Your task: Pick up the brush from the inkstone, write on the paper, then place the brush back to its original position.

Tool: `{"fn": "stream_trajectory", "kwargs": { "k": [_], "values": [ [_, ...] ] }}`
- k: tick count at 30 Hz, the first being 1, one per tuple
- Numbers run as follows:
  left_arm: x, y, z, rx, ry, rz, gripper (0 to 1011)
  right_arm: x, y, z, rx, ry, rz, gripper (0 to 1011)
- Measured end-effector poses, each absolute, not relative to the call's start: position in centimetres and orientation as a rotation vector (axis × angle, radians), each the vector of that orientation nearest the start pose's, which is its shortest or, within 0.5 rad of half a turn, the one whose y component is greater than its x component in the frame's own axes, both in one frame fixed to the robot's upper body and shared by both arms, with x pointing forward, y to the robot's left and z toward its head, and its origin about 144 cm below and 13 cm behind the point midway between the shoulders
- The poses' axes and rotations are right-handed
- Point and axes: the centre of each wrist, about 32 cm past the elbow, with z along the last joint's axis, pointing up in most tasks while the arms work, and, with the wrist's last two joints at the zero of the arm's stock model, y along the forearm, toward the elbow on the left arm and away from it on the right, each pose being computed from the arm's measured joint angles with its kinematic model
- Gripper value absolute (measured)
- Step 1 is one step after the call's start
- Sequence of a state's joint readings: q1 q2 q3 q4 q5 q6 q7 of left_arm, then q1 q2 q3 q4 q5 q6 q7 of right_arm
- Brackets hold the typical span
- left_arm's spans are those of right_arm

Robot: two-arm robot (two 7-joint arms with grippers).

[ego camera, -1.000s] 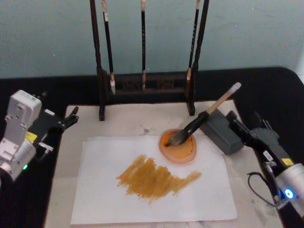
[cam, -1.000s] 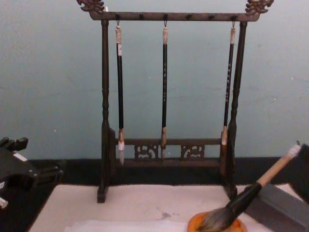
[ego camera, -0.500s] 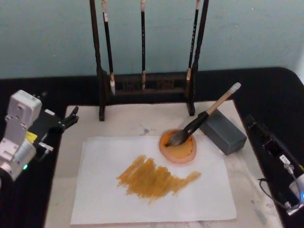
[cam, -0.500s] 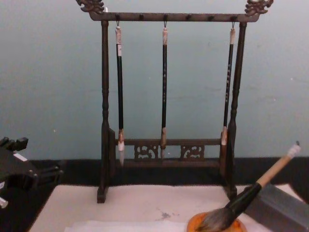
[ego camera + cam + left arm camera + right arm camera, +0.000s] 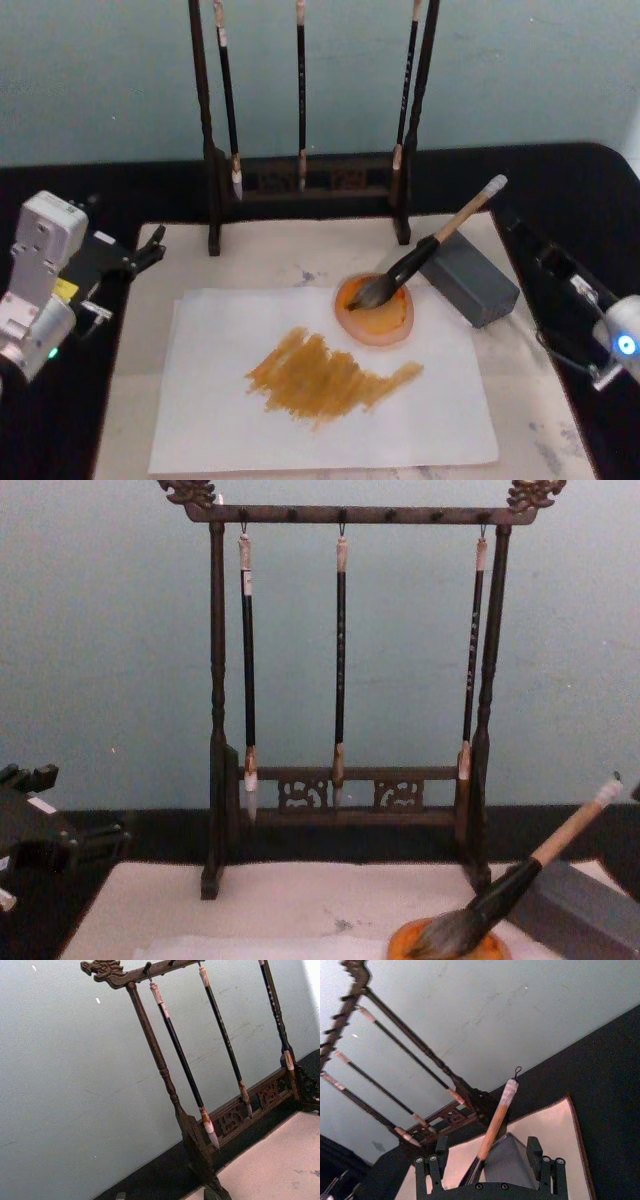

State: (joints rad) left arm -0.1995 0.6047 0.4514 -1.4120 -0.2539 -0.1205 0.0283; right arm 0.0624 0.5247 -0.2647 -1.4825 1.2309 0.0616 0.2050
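The brush (image 5: pixel 432 243) lies slanted with its bristles in the round orange inkstone (image 5: pixel 376 312) and its tan handle propped on a grey block (image 5: pixel 468 278); nothing holds it. In the chest view the brush (image 5: pixel 520 878) leans the same way over the inkstone (image 5: pixel 400 946). The white paper (image 5: pixel 220 410) carries a broad orange-brown stroke. My right gripper (image 5: pixel 522 238) stands open just right of the block, apart from the brush. The right wrist view shows its fingers (image 5: pixel 536 1149) spread wide, with the brush (image 5: pixel 496 1120) beyond them. My left gripper (image 5: pixel 152 246) is parked open at the mat's left edge.
A dark wooden rack (image 5: pixel 300 180) with three slim black brushes stands at the back of the cream mat (image 5: pixel 270 258), seen also as the rack (image 5: pixel 340 790) in the chest view. Black tabletop (image 5: pixel 580 180) surrounds the mat.
My right gripper has drawn back to the right, away from the grey block and the brush handle. The brush stays resting on the inkstone. The left arm has not moved.
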Motion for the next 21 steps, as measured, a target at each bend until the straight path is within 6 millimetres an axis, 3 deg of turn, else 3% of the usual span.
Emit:
{"fn": "stream_trajectory", "kwargs": {
  "k": [10, 21],
  "values": [
    [48.9, 31.0, 114.0, 0.304, -0.285, 1.248, 1010, 51.5, -30.2, 113.5, 0.353, 0.699, -1.151, 1000],
    [48.9, 31.0, 114.0, 0.304, -0.285, 1.248, 1010, 54.5, -29.4, 112.9, 0.386, 0.707, -1.132, 1000]
  ]
}}
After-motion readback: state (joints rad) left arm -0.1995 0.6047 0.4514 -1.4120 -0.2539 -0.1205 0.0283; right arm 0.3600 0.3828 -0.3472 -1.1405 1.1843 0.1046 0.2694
